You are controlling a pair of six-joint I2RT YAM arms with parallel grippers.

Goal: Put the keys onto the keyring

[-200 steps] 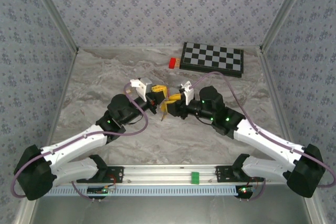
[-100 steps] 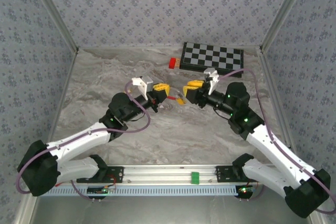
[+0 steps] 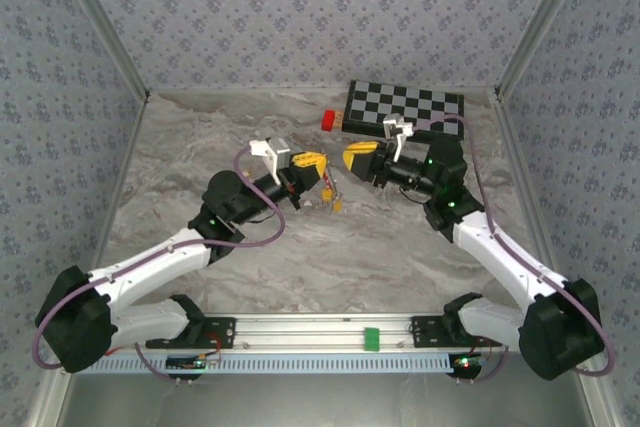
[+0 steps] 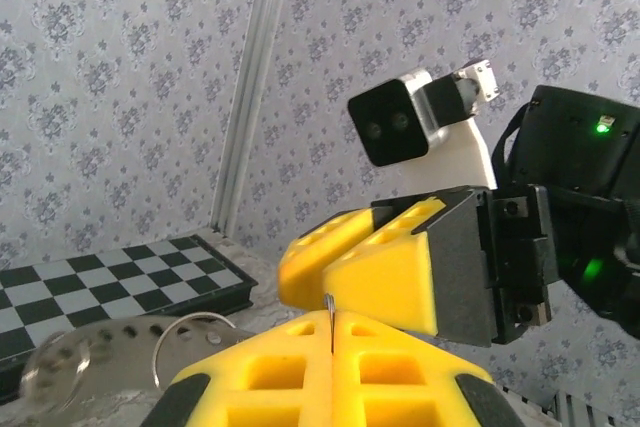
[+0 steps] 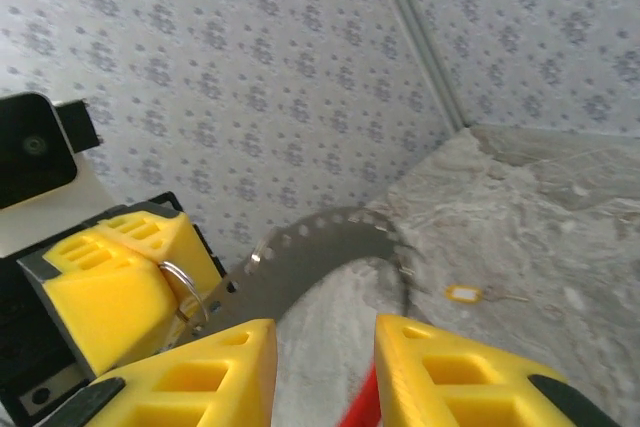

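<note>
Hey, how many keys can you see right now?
1 that I can make out: a yellow-headed key lying flat on the table. Others may be hidden or too small to see.

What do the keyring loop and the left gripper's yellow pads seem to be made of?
Keyring: likely metal wire, thin, grey and glossy, with bright glints along its curve. Left gripper pads: probably moulded plastic or foam, matte yellow, with square hollows.
</note>
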